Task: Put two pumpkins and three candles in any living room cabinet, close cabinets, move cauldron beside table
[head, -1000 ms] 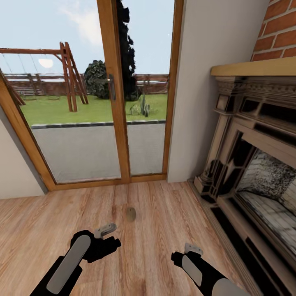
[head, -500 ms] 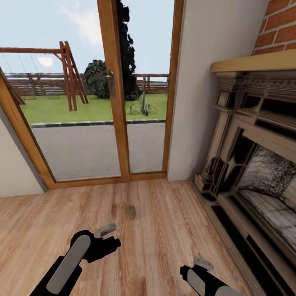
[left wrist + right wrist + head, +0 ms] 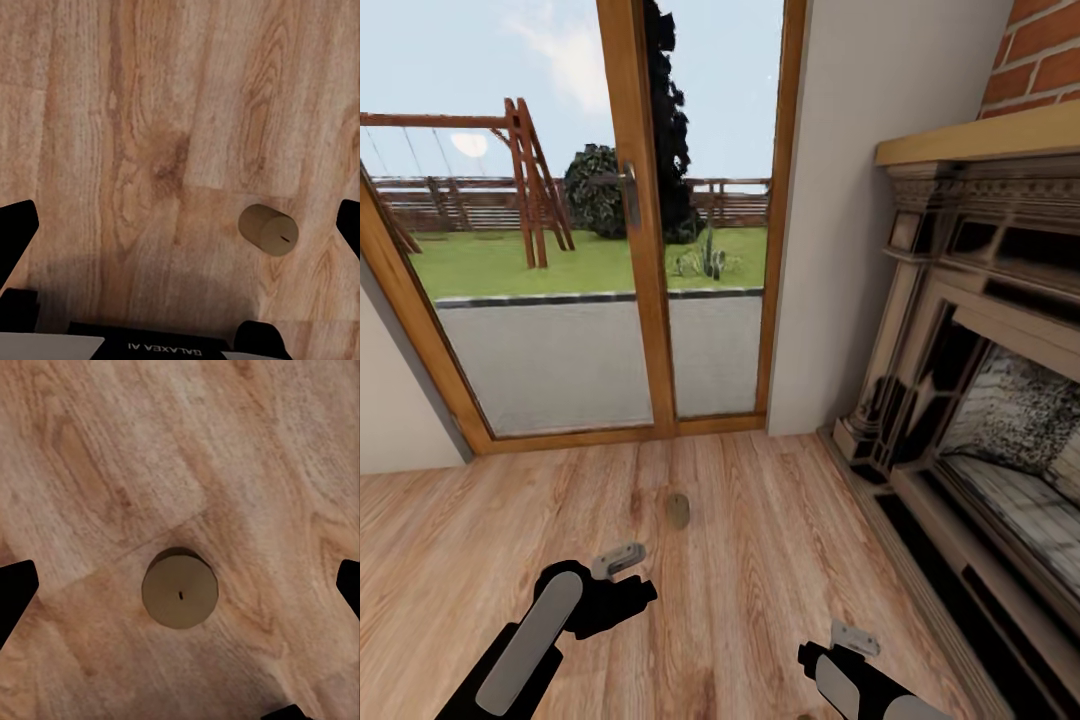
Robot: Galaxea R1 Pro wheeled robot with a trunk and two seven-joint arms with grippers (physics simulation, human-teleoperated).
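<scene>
On the wooden floor (image 3: pixel 780 560), ahead of both arms and short of the glass door (image 3: pixel 630 230): one candle (image 3: pixel 678 510), beige-grey, upright, alone. The right wrist view shows a candle (image 3: pixel 180 588) from directly above, wick dot at centre, standing between widely parted fingertips. Left gripper (image 3: pixel 180 247): released, jaws spread, empty, a candle (image 3: pixel 268 229) below it. Right gripper (image 3: pixel 180 592): released, empty. Fireplace (image 3: pixel 980 400) stands at right.
</scene>
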